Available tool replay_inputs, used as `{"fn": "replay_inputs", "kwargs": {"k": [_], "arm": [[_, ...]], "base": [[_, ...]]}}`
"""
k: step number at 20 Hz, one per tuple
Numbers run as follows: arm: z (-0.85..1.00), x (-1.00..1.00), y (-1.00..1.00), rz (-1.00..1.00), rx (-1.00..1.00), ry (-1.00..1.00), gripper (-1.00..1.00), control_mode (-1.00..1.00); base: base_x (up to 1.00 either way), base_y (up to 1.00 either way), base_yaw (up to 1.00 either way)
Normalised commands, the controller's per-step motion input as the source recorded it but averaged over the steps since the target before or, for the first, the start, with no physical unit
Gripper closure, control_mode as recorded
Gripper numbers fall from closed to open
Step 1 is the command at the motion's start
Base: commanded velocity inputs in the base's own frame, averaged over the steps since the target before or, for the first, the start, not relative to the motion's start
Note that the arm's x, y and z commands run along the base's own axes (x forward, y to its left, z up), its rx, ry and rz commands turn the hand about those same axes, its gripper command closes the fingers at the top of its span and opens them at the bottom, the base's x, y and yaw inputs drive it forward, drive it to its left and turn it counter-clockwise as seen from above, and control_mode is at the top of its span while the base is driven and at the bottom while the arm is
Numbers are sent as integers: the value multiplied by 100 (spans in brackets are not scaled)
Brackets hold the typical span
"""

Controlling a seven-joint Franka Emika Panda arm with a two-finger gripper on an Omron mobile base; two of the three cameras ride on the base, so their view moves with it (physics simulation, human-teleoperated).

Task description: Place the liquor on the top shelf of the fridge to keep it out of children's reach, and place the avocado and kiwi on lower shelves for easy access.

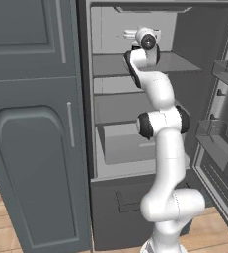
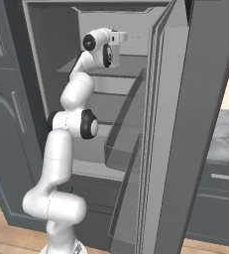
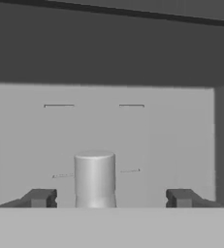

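Arm raised — gripper (image 3: 108, 197) spread wide.

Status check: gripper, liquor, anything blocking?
Gripper open, fingers clear of the liquor. Bottle cap upright between them, inside the fridge above the top shelf. Nothing blocking.

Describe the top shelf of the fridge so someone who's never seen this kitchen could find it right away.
Start at the tall dark grey fridge standing open beside the panelled cabinet. Inside its pale grey interior, flat shelf boards are stacked one above another. The top shelf is the uppermost board, just under the ceiling, the one level with the arm's open pincer and the pale bottle cap between its fingers.
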Motion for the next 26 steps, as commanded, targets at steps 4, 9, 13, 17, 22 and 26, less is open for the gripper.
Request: {"fn": "replay_inputs", "kwargs": {"k": [4,9,13,17,22,26], "arm": [[0,-18,-1,0,-10,-4,-100,-100],[-14,-59,-8,0,-12,2,-100,-100],[-38,-49,-1,0,-11,4,-100,-100],[-41,-59,0,0,-10,0,-100,-100],[-2,-84,0,0,-6,0,-100,-100],[4,-100,2,-1,-5,0,-100,-100]], "base": [[0,0,0],[0,0,0],[0,0,0],[0,0,0],[0,0,0],[0,0,0]]}}
